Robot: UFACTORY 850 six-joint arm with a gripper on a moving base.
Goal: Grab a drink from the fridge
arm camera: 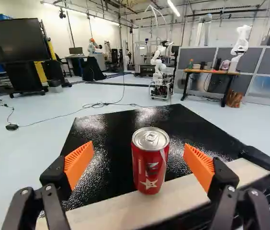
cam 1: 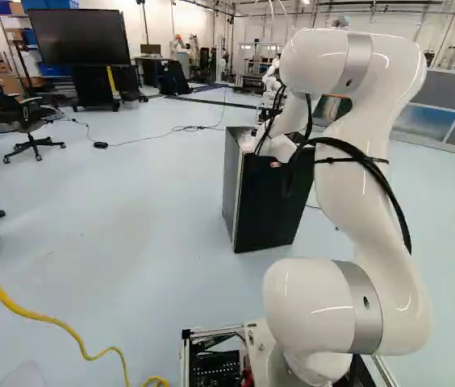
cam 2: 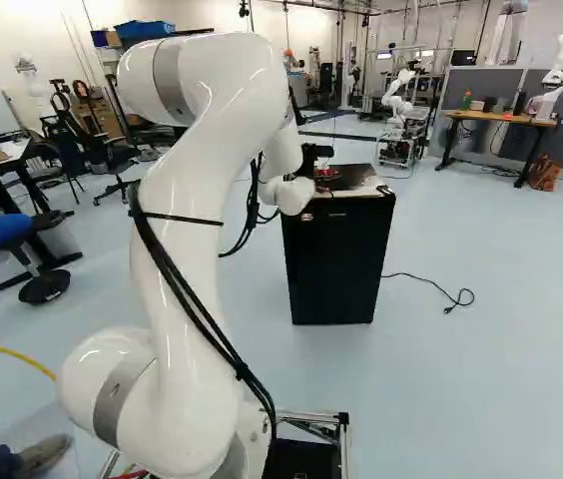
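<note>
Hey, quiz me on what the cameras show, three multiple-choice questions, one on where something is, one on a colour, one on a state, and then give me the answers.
1. Where does the red can stand?
A) On the floor
B) On the black cabinet
C) On the office chair

2. What colour are the pads of the gripper?
A) Blue
B) Green
C) Orange

3. What is the gripper's state?
A) Open, with a gap on each side of the can
B) Shut on the can
C) Shut on nothing

Answers:
1 B: the wrist view shows the can's base resting on the cabinet's top.
2 C: both pads show orange in the wrist view.
3 A: the fingers stand wide apart in the wrist view, neither one touching the can.
</note>
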